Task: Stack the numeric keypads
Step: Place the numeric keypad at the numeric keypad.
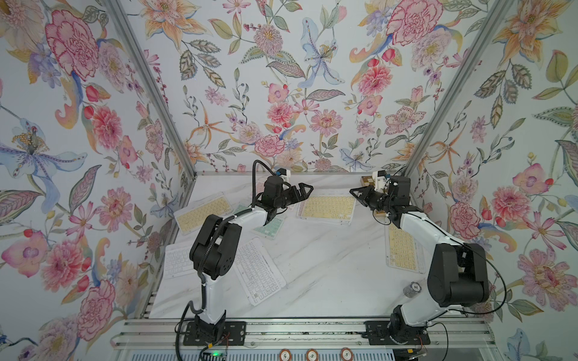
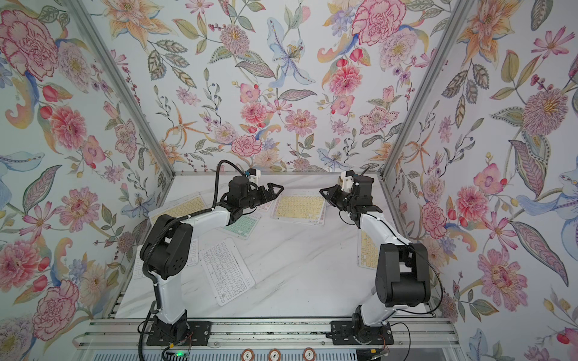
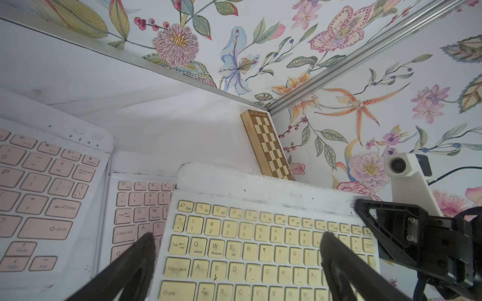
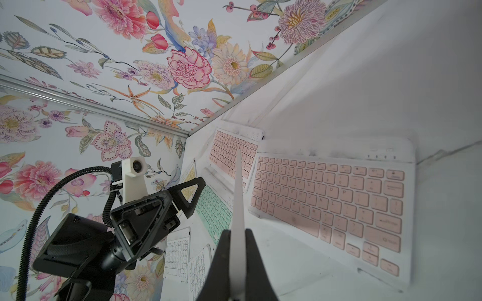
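On the far worktop [image 1: 328,265], right claw [image 4: 237,234] clamps the yellow keypad [image 1: 327,208] overlapping a pink one [image 3: 135,206]; left claw [image 3: 237,235] gapes; other keypads [image 1: 258,272] lie unstacked.

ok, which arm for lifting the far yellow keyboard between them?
Right. The right jaws clamp the yellow keyboard at its edge; the left jaws stand open near it, empty.

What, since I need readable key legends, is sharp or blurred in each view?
Left wrist view: yellow keypad legends crisp, left gripper tips blurred. Right wrist view: that keypad's gripped edge smeared close-up, nearest pink keypad soft. In both top views: legends too small.
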Action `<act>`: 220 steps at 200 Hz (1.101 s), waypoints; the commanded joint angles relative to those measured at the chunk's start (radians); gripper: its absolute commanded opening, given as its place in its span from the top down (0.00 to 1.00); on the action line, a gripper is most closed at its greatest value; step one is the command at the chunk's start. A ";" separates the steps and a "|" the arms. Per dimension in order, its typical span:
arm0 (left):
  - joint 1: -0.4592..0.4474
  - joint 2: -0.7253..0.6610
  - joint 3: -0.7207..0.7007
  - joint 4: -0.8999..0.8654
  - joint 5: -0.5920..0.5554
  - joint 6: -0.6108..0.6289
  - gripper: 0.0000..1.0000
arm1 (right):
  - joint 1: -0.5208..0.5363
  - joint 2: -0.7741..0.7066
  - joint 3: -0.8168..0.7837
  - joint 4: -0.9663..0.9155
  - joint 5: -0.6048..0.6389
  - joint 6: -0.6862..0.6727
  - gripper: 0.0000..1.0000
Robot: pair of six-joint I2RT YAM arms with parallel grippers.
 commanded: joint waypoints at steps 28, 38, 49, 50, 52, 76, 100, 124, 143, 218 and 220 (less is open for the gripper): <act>0.017 0.127 0.127 -0.110 0.033 0.064 0.01 | -0.033 0.169 0.155 0.111 -0.149 -0.003 1.00; 0.018 0.139 0.140 -0.117 0.033 0.067 0.01 | -0.042 0.200 0.173 0.123 -0.166 0.008 1.00; 0.018 0.151 0.157 -0.127 0.031 0.072 0.01 | -0.049 0.231 0.189 0.126 -0.185 0.012 1.00; 0.018 0.152 0.158 -0.127 0.030 0.073 0.01 | -0.049 0.233 0.189 0.128 -0.186 0.012 1.00; 0.018 0.155 0.161 -0.128 0.030 0.072 0.01 | -0.050 0.238 0.191 0.130 -0.189 0.013 1.00; 0.022 0.183 0.182 -0.135 0.031 0.069 0.00 | -0.053 0.292 0.211 0.140 -0.212 0.019 1.00; 0.022 0.204 0.197 -0.138 0.032 0.068 0.01 | -0.058 0.331 0.210 0.181 -0.226 0.050 1.00; 0.023 0.220 0.200 -0.138 0.028 0.068 0.01 | -0.060 0.360 0.215 0.193 -0.228 0.059 0.98; 0.025 0.232 0.200 -0.141 0.024 0.069 0.01 | -0.064 0.381 0.216 0.197 -0.230 0.059 0.98; 0.029 0.263 0.197 -0.140 0.002 0.074 0.01 | -0.075 0.465 0.234 0.188 -0.244 0.039 0.94; 0.030 0.263 0.197 -0.140 0.003 0.073 0.01 | -0.075 0.467 0.235 0.187 -0.245 0.038 0.94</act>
